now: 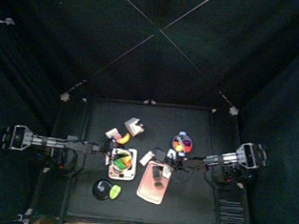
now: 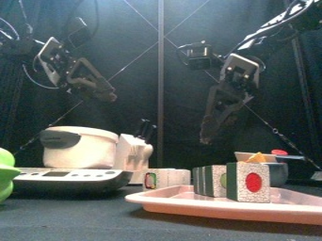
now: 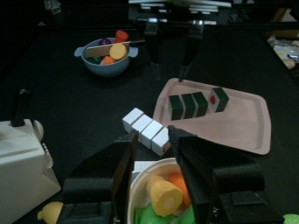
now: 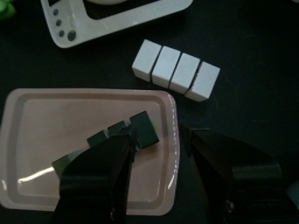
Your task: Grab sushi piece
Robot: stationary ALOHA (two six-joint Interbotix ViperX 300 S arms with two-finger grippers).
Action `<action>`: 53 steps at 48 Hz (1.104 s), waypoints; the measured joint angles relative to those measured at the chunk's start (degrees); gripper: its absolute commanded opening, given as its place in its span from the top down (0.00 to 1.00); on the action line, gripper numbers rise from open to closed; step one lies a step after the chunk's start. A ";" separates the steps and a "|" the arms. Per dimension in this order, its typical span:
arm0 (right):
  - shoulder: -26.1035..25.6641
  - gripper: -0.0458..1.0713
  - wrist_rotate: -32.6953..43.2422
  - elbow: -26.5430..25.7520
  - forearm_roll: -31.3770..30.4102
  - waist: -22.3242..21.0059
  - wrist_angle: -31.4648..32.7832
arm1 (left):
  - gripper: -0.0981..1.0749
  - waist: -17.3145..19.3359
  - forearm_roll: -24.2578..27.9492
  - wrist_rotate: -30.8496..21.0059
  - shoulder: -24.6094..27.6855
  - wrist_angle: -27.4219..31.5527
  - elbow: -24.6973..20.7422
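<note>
The right end effector point(image 4: 158, 157) hangs directly above the pink tray point(image 4: 47, 131), its two jaws spread wide with nothing between them; the gap is narrower than the row of sushi pieces point(image 4: 126, 131) just beyond the jaw tips. From the front it is clear of the tray, well above the sushi point(image 2: 239, 179), touching nothing.

The sushi sits on the tray as a short row of dark-wrapped blocks with a red centre on the end face. It will probably be light, hard and easy to topple, with wrapped sides that may slip a little. The flat wrapped sides look like the best place to pinch, closing gently on one end piece so the neighbours stay put.

Just off the tray on the counter point(image 4: 257, 35) lies a row of white blocks point(image 4: 177, 70), near the sushi but apart from it.

The left end effector point(image 3: 152, 157) rests above a bowl of food point(image 3: 163, 188), jaws open and empty, well away from the tray.
</note>
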 measured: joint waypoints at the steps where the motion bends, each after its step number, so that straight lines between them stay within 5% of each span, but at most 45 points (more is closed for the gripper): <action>1: 0.79 0.25 -0.09 -0.53 -0.09 0.18 0.70 | 0.27 0.00 0.00 0.00 -0.09 0.00 0.09; 16: 5.63 0.25 -0.35 -4.83 -0.35 3.69 10.28 | 0.27 0.00 0.00 -0.09 -0.70 0.00 0.53; 53: 6.77 0.25 -0.62 -5.62 -0.97 4.31 10.46 | 0.27 0.09 0.00 -0.09 -0.79 0.00 0.62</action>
